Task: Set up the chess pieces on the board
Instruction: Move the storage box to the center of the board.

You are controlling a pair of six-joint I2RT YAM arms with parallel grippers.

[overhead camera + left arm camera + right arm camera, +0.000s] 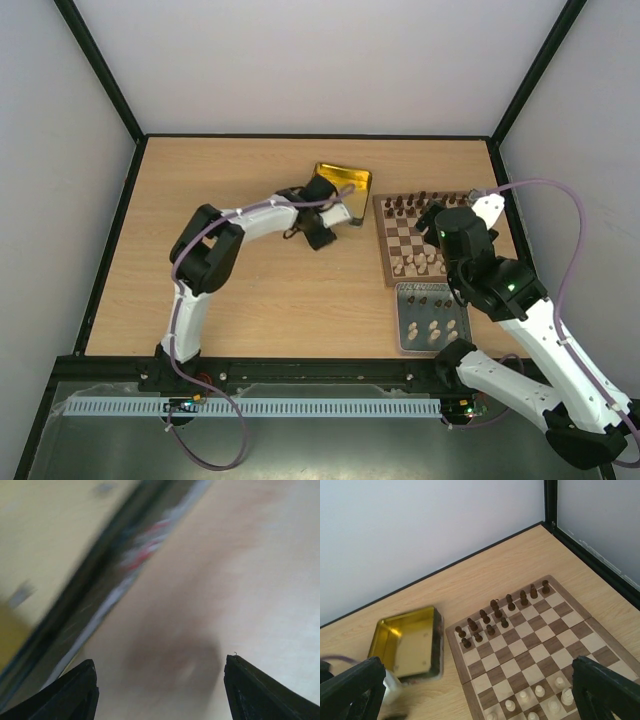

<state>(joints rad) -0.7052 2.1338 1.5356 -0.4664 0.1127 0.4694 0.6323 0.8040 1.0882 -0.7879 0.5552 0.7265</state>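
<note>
While the left gripper (300,232) hangs parted and empty by the tin (343,180), the right gripper (480,690) gapes wide over the board (570,635), presumably to pick pieces (495,612).

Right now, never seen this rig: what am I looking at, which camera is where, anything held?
Two robot arms are bolted at the near edge of a wooden table. The overhead view looks down on both; the other two come from wrist cameras, with dark fingers at the bottom corners. On the table: a chessboard with dark pieces at its far side and cream pieces nearer, a grey tray holding more pieces, and a gold tin. The left gripper is by the tin, the right gripper above the board. Both are open and empty.
</note>
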